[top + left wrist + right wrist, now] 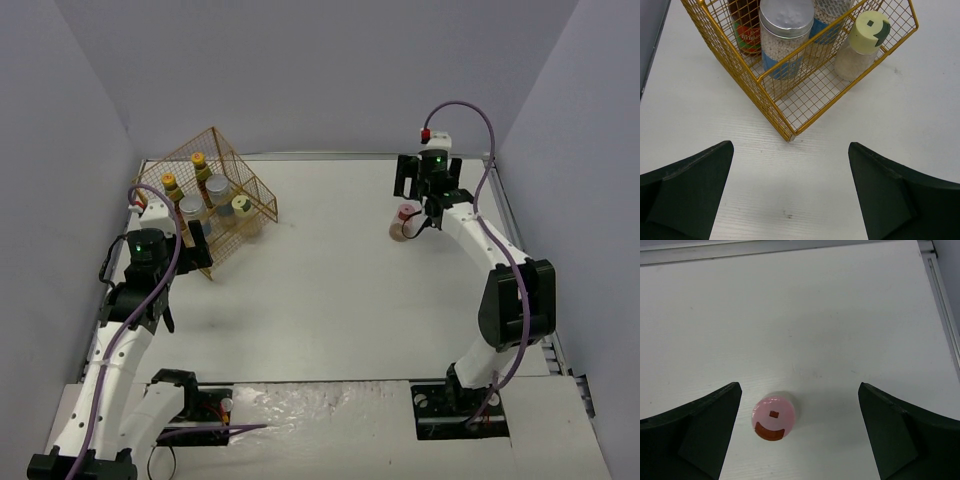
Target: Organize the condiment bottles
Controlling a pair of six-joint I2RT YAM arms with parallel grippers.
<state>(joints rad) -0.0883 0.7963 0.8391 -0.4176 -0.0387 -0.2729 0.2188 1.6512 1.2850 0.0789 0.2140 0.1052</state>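
Note:
The gold wire basket (262,188) stands at the back left. In it are two dark yellow-capped bottles (199,160), two silver-lidded blue-labelled bottles (218,186) and a pale green-capped bottle (241,206) at its right end. My left gripper (195,250) is open just short of the basket's near corner (787,132), with nothing between its fingers (790,200). The silver-lidded bottle (785,22) and green-capped bottle (867,32) show through the wire. The pink-capped bottle (403,214) stands upright at the right. My right gripper (427,192) hangs open above it (800,435), the bottle (773,415) nearer its left finger and untouched.
White table (320,290) inside grey walls. A metal rail (515,230) runs along the right edge, with a strip along the back edge (790,250). The arms' bases sit at the near edge.

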